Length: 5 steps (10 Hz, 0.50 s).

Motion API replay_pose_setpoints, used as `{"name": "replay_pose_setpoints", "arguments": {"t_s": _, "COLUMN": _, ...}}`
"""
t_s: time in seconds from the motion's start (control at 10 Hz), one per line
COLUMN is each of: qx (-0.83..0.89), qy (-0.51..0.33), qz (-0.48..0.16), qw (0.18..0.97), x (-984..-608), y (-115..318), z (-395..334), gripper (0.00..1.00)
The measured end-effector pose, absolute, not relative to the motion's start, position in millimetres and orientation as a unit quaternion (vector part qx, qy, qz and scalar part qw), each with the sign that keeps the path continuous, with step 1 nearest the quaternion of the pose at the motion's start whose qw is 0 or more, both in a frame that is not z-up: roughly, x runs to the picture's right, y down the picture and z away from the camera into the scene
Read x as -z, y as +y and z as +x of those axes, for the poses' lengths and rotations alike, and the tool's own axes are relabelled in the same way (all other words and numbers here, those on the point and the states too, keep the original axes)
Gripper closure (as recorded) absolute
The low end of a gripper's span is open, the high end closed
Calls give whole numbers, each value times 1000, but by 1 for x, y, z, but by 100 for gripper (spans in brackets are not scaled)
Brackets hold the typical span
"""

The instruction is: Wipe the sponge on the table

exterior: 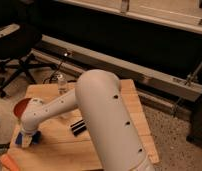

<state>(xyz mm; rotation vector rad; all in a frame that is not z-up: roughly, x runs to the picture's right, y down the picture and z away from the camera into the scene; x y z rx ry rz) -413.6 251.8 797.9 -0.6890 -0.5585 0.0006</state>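
Note:
The blue sponge [36, 135] lies on the pale wooden table [54, 147] near its front-left corner. It shows as blue patches on either side of the gripper's tip. My gripper [27, 139] points down at the end of the white arm [101, 115], shut on the sponge and holding it against the tabletop. The arm's wrist hides the middle of the sponge.
A black striped block [78, 127] lies mid-table beside the arm. A clear bottle [62, 84] stands at the back of the table, and a red-orange bowl [21, 106] sits at the left edge. An orange piece [8, 162] lies at the front-left corner. An office chair [14, 60] stands beyond on the left.

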Motion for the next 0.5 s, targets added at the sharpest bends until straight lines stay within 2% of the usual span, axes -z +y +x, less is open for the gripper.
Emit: {"name": "replay_pose_setpoints", "arguments": {"t_s": 0.5, "qx": -47, "qy": -253, "qz": -337, "qw": 906, "x": -814, "y": 247, "z": -367, "gripper": 80}}
